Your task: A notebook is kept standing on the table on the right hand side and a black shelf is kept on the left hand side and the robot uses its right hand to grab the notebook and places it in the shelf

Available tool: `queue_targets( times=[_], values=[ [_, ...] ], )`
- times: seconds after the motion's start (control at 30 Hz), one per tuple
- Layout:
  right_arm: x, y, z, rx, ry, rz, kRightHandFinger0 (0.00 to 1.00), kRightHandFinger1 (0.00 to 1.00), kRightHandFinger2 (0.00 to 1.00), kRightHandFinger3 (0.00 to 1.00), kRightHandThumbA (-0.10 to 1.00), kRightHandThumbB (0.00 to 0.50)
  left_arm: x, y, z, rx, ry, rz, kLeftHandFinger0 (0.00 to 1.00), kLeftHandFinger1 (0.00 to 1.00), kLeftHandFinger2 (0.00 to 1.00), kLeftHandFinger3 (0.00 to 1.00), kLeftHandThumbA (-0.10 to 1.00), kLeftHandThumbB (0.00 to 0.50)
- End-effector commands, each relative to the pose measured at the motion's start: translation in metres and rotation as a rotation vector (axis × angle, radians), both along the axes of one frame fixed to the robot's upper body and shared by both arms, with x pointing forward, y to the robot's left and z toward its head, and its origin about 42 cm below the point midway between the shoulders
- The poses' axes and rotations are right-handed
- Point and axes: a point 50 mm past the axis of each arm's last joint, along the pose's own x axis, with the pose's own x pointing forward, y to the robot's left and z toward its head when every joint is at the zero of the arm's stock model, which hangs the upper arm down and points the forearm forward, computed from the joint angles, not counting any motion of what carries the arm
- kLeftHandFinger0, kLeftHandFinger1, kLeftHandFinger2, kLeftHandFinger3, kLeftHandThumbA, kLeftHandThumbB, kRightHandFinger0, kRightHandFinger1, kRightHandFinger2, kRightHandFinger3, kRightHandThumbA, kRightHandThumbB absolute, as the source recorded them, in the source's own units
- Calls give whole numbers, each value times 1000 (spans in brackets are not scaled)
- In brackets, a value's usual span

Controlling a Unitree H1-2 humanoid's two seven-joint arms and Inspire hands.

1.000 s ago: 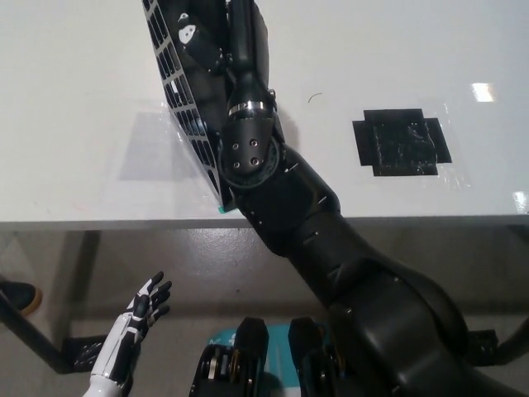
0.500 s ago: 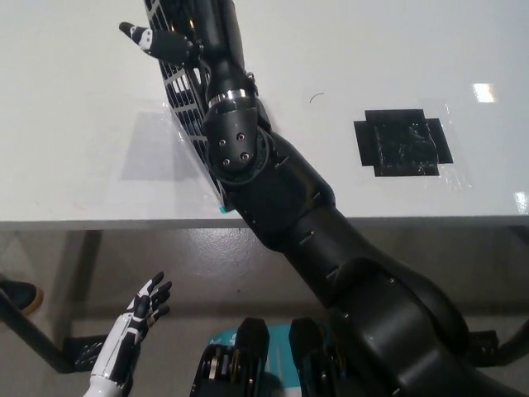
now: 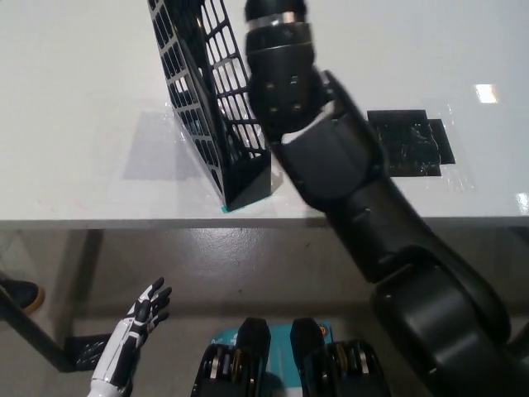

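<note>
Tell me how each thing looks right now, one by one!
Black shelf: standing upright on the table near its front edge; no notebook can be seen in it from here.
Table: white, holding the shelf.
Black tape patch: stuck flat on the table, partly hidden by the right arm.
Right arm: reaching up over the table beside the shelf; its robot hand is out of the picture.
Left robot hand: open, resting low below the table edge.

Bright, sharp – glare on table point(image 3: 483, 93), soft shadows.
</note>
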Motion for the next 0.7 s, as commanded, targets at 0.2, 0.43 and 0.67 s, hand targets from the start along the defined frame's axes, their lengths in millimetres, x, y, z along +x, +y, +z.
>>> queue_targets(
  times=[0.2,0.43,0.67],
  values=[
    [-102,-129,67,-83,-284,-81,1000,1000,1000,1000,1000,486,0,2,10,25,-69,1,1000,1000,1000,1000,1000,70],
    [-141,-178,16,-24,-285,-83,1000,1000,1000,1000,1000,500,1,0,8,12,-66,5,1000,1000,1000,1000,1000,76],
    [-180,-205,-59,-24,-180,-90,1000,1000,1000,1000,1000,500,3,1,8,21,-69,-2,1000,1000,1000,1000,1000,73]
  ],
)
